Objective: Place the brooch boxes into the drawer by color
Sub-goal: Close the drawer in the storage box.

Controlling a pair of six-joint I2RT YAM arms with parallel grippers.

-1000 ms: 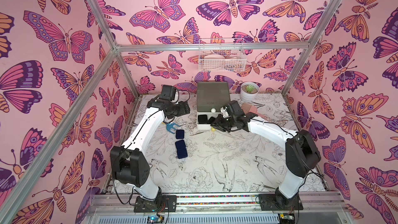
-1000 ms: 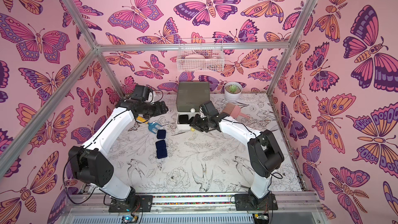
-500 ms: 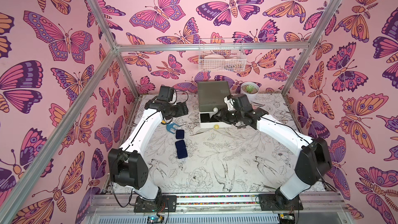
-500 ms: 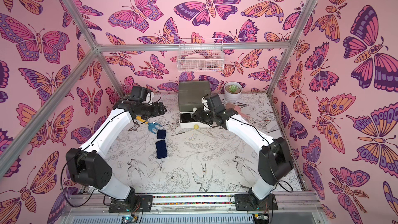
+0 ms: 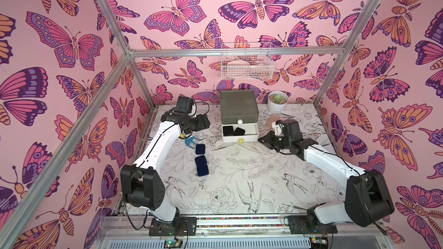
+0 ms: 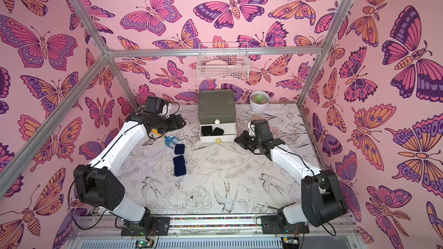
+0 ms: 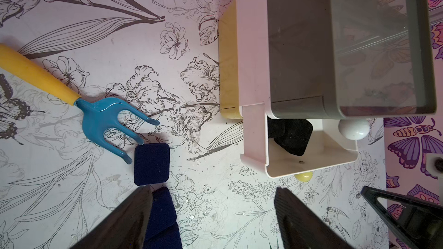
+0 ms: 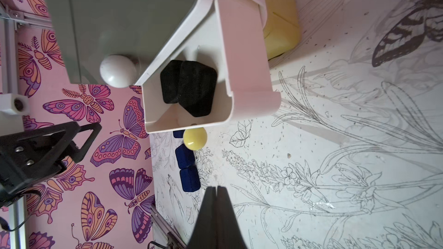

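- Step in hand, judging by the layout: done with black, on to navy.
- In the drawer chest (image 5: 239, 108), at the back of the table (image 5: 239, 188): white middle drawer (image 5: 240, 137) pulled out, two black brooch boxes (image 5: 233, 131) inside, overlapping. Olive top tier and yellow bottom tier both pushed in.
- On the table, in a short row toward the left arm's side of the chest: navy brooch boxes (image 5: 201, 165), apparently three, though hard to count from above with the nearer two touching. Farthest one just beside the tines of a blue-and-yellow tool (image 7: 103, 118).
- Right gripper (image 8: 217, 189): pressed together, pinching nothing, hanging off the open drawer's front, near the yellow knob (image 8: 195, 138).
- Left gripper (image 7: 212, 189): spread wide, empty, hovering above the navy row, with one finger over a box in it.
- Next, probably: open a tier for navy. Calls for a square pinch on a small ball knob and a straight pull, so as not to drag the chest along.
- For the left arm, likely: lower over one navy box, close across its flat sides, lift clear without nudging its neighbour or the tool.
- No red boxes anywhere in sight.
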